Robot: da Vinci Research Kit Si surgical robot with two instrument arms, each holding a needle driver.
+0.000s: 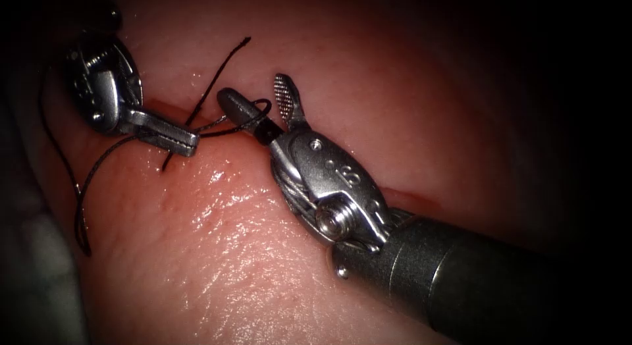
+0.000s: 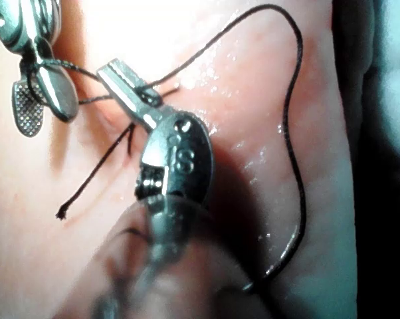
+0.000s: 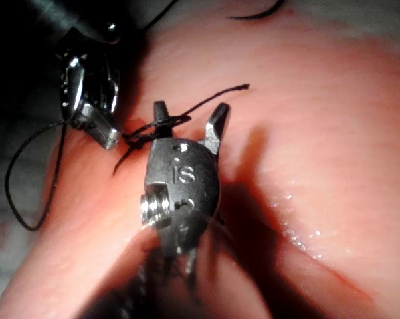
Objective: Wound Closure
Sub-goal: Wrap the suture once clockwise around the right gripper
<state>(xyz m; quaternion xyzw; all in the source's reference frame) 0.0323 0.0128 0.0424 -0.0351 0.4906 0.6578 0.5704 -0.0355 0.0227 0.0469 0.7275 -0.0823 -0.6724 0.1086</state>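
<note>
My left tool [image 1: 176, 137] sits at the left end of the cut [image 1: 421, 199], its jaws clenched on the thread [image 1: 79, 187], which trails off in a long loop over the tissue [image 1: 217, 253] to the left. A frayed thread end [image 1: 245, 40] lies free above. To the right, my right tool [image 1: 260, 105] has its jaws spread apart, grasping nothing, with a loop of thread wound around one jaw. I cannot make out the needle.

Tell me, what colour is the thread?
Black: the thread reads dark against the pink tissue, best in the endoscope view.
</note>
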